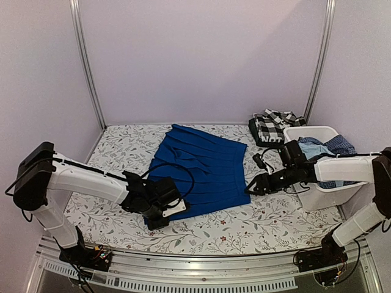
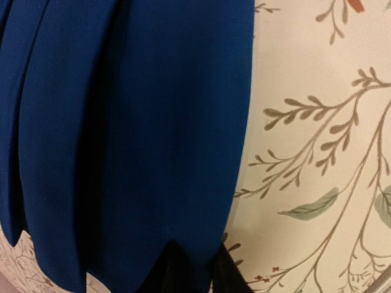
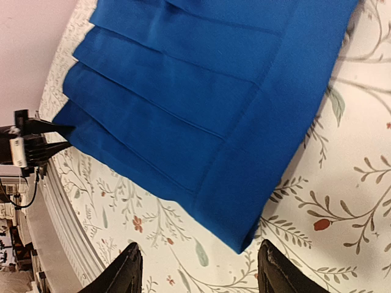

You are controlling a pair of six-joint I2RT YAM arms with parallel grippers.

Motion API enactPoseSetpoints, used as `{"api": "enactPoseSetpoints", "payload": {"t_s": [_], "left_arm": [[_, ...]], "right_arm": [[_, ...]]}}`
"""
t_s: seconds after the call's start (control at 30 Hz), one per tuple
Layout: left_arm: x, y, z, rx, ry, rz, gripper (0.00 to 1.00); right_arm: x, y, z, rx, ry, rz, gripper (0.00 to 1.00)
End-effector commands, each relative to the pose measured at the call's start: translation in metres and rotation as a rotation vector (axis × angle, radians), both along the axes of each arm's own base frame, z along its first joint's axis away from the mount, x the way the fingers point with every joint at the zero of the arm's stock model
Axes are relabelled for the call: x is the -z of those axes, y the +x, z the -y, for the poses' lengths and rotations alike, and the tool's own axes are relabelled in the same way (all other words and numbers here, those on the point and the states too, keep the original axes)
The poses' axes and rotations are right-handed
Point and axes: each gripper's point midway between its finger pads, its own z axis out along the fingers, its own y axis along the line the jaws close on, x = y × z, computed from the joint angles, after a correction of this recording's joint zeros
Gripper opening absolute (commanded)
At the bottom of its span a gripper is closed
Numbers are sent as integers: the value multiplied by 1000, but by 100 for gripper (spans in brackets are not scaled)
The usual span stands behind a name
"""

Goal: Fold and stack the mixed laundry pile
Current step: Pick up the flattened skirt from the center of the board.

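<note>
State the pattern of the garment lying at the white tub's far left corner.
Black-and-white plaid garment; it shows best in the top external view.

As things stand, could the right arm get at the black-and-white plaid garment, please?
Probably yes: the right gripper hangs open by the royal blue garment, and only bare table cover lies between it and the plaid garment beside the white tub.

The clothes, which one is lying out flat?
The royal blue pleated one, spread flat mid-table. The black-and-white plaid one is folded behind, and the pale blue one and dark checked one sit in the white tub.
</note>
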Motion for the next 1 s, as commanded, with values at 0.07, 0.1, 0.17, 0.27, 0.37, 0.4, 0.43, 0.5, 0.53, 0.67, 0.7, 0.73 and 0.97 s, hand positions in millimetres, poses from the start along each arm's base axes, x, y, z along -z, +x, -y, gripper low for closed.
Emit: {"api": "enactPoseSetpoints", "payload": {"t_s": [0.07,0.1,0.17,0.27,0.37,0.4,0.43,0.5,0.53,0.67,0.7,0.73,0.97], "left_arm": [[-9,20,-18,-52,40,74,0],[-14,25,-20,-68,27,87,0],[-24,36,-25,-102,-2,109,0],[-34,53,-40,-158,-16,142,0],[-42,61,-41,-178,-52,148,0],[-42,61,-40,-173,-59,146,0],[-41,61,-40,-169,-60,141,0],[-39,60,-41,-168,-52,138,0],[-38,60,-41,-166,-51,135,0],[-38,61,-41,-167,-48,140,0],[-39,61,-41,-166,-44,143,0],[-39,62,-41,-168,-44,147,0],[-50,71,-48,-192,-45,213,0]], "right_arm": [[-52,11,-20,-61,-53,370,64],[-47,10,-23,-80,-73,387,64],[-43,4,-37,-131,-82,414,62],[-30,-15,-61,-238,-182,504,63],[-16,-23,-76,-325,-252,574,63],[-12,-22,-78,-336,-271,584,63],[-12,-19,-80,-345,-287,603,63],[-3,-15,-81,-363,-337,616,63],[2,-12,-81,-374,-361,619,63],[35,-10,-79,-417,-463,577,62],[41,-8,-77,-417,-501,586,62],[49,-7,-75,-424,-533,578,62],[94,-15,-63,-496,-676,501,31]]}}
